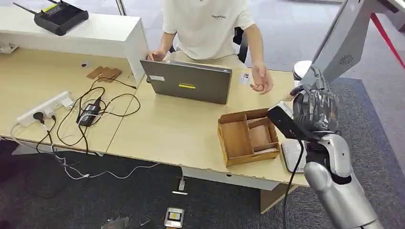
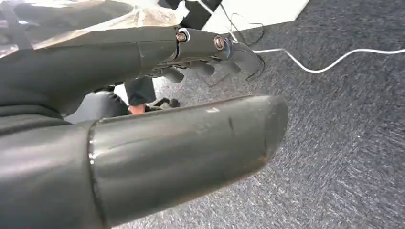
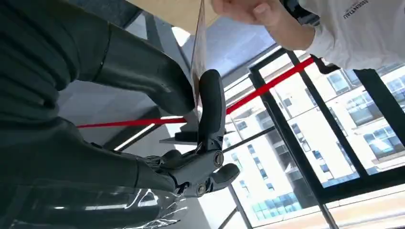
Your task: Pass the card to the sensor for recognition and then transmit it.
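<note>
Card: pinched edge-on between thumb and finger of the right hand, raised beside the tabletop, near a person's hand. Left hand: fingers apart, holding nothing, above floor.

A wooden organizer sat on the desk in front of a laptop, a person sat behind the laptop, a power strip lay on the desk's left part, and the right hand hung right of the organizer.
</note>
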